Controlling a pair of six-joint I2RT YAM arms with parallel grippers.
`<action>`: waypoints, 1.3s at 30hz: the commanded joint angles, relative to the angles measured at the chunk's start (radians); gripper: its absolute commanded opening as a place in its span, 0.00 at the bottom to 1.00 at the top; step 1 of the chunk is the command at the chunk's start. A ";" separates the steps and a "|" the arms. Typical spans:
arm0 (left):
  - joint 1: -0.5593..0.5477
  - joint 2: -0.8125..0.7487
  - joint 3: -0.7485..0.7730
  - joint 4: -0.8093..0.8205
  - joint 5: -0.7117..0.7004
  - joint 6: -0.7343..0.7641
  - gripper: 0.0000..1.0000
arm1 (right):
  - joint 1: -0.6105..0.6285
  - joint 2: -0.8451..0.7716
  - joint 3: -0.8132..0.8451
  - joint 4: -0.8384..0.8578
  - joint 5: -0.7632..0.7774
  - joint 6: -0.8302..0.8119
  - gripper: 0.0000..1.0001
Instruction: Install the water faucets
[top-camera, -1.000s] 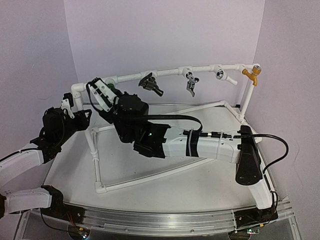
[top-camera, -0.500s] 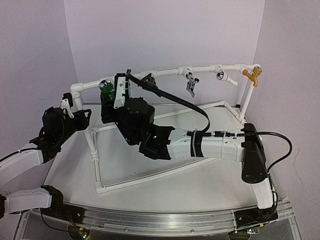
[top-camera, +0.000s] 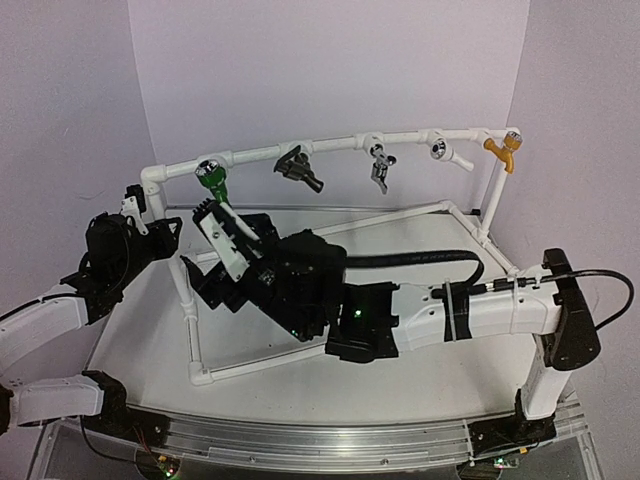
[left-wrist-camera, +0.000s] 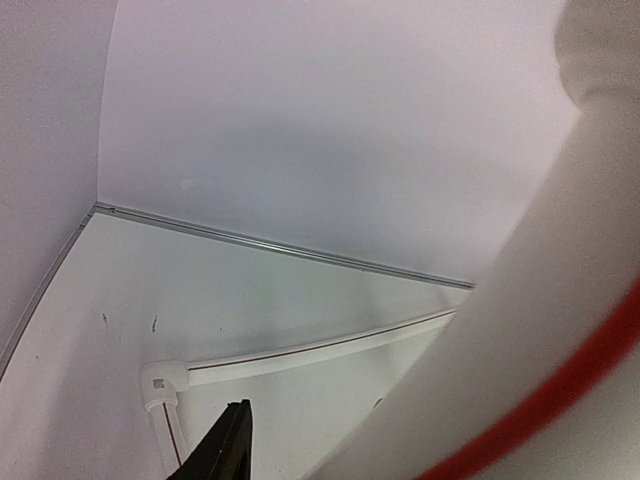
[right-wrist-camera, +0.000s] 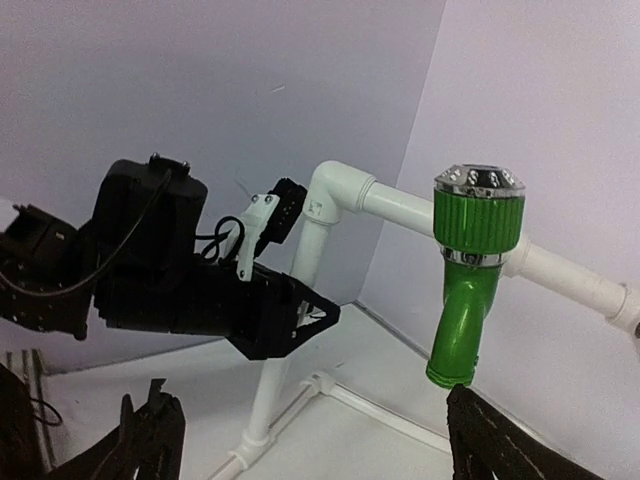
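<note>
Right gripper (right-wrist-camera: 310, 418) sits spread wide, green faucet (right-wrist-camera: 470, 290) just above it, probably seated on the pipe; it should back straight off, no bumping.

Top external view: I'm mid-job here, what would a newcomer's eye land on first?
The bright green faucet stands out, hanging spout-down from the left end of the white pipe rail at the back. Just below it the right gripper hovers with its jaws wide apart and empty. Further right along the rail hang a dark faucet and, at the far end, an orange-yellow tap.
</note>
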 joint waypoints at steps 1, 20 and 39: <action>-0.028 0.032 0.027 -0.078 0.134 -0.202 0.00 | 0.002 -0.002 0.096 -0.062 0.200 -0.303 0.90; -0.027 0.018 0.028 -0.078 0.137 -0.198 0.00 | -0.024 0.503 0.821 0.128 0.455 -0.467 0.38; -0.027 0.005 0.013 -0.078 0.131 -0.201 0.00 | -0.125 0.323 0.562 0.191 0.489 -0.205 0.23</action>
